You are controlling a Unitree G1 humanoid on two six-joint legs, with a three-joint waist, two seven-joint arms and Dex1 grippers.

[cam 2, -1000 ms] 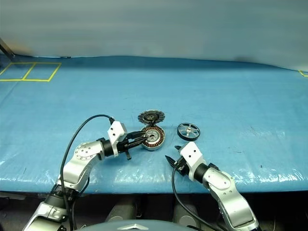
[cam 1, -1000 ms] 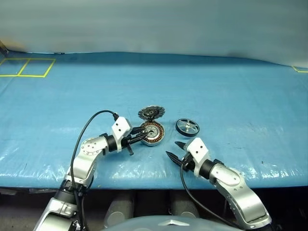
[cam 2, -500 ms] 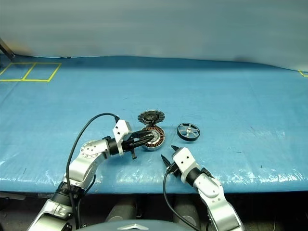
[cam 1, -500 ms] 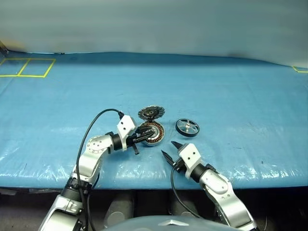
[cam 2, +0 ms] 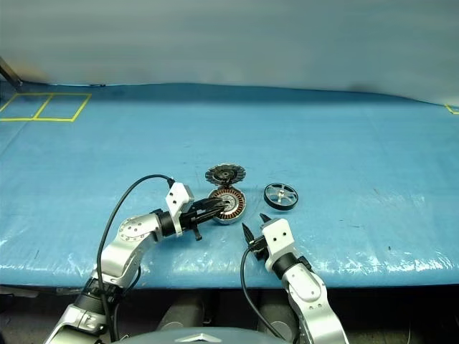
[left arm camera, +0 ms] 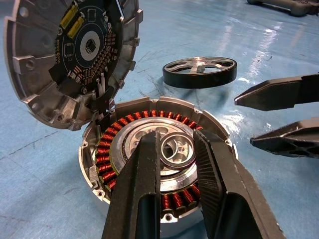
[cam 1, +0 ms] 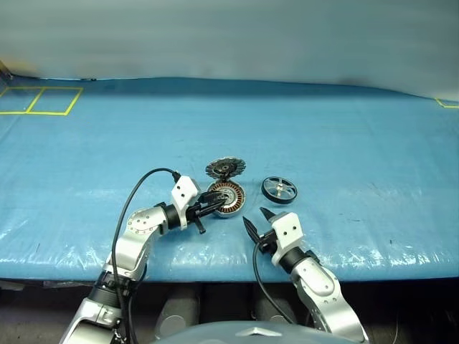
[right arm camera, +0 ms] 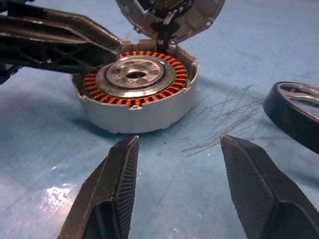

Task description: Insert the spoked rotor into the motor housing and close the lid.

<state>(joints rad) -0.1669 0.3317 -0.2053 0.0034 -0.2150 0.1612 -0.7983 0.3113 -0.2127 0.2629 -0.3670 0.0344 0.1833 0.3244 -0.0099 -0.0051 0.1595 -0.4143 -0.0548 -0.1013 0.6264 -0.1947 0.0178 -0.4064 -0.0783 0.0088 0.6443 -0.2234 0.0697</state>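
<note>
Head views: the motor housing [cam 1: 226, 199] sits on the blue table cover [cam 1: 344, 129], its lid [cam 1: 225, 168] swung open and standing at the far edge. The spoked rotor [cam 1: 279, 189] lies flat on the cover just beside the housing, on the robot's right, apart from it. The left gripper [cam 1: 219, 206] reaches over the housing from the left; the right gripper [cam 1: 255, 221] hovers near the housing's near side, holding nothing. Left wrist view: the left gripper's fingers [left arm camera: 144, 179] are narrowly parted over the silver hub, with a small loose ring [left arm camera: 178, 150] between them; whether they pinch the ring cannot be told. The lid's dark, jagged-edged inner face is turned toward the camera. Right wrist view: the right gripper's fingers [right arm camera: 117, 184] are spread wide and empty, the copper windings [right arm camera: 174, 82] facing them.
</note>
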